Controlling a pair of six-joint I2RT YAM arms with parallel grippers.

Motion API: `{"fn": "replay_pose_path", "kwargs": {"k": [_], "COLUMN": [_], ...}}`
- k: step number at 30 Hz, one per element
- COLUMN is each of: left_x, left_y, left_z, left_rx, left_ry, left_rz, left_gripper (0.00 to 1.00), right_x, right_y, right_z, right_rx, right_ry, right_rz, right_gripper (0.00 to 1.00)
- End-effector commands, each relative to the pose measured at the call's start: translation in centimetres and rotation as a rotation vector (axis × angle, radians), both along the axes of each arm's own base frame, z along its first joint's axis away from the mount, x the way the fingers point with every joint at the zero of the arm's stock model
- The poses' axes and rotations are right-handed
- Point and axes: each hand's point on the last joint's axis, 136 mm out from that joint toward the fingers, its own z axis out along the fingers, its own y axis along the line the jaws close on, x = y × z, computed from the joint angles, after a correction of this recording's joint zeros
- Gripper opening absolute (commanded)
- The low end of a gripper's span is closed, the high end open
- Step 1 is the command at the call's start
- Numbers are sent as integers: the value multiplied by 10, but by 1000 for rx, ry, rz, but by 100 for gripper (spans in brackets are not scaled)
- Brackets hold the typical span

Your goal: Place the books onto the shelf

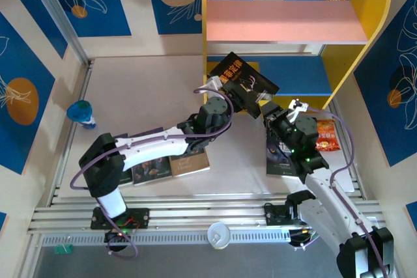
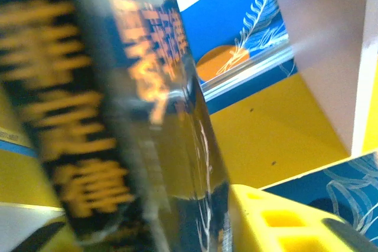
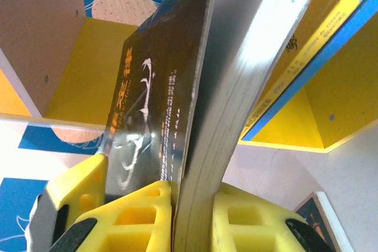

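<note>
Top external: both arms reach to the black book [image 1: 247, 81] before the shelf [image 1: 287, 21]. Right gripper [image 1: 266, 103] clamps its edge. Whether left gripper [image 1: 228, 92] grips it is unclear.

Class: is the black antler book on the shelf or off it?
Off: jaws of the right gripper clamp the black book before the shelf.

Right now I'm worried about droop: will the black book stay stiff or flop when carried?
Likely floppy: the book looks like a thin paperback, its cover bowing off the pages. The right gripper pinches one edge, so the far end may sag. The glossy cover could slip.
</note>
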Motion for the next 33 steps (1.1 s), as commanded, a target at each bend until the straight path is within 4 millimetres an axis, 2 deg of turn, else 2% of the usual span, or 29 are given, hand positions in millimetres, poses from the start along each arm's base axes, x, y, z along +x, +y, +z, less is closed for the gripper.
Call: {"fn": "replay_pose_path", "kwargs": {"k": [1,4,12,18,22,29,33], "left_x": [-7,-8,-14,-21,-25,-31,-33], "left_y": [-12,-7,25,58,87,142,162], "left_z": [30,18,-9,-11,-9,-6,-9], "left_rx": [-10,82,295,526,684,748,768], "left_ry": [-52,-27,-5,-30,-34,-37,-23], "left_rz": [-53,-55,-57,-57,-35,47,69], "left_gripper": [63,68,71,71,71,71,71], "right_x": [1,4,15,24,34,54,62], "right_y": [-1,-4,-10,-9,-9,-10,-10], "right_z": [25,35,42,52,56,57,55], "right_rx": [-127,-224,-330,-451,-515,-556,-573], "right_ry": [-104,-134,-184,-248,-283,-322,-340], "right_rz": [45,104,211,291,340,407,426], "right_gripper": [9,7,4,4,4,3,3]}}
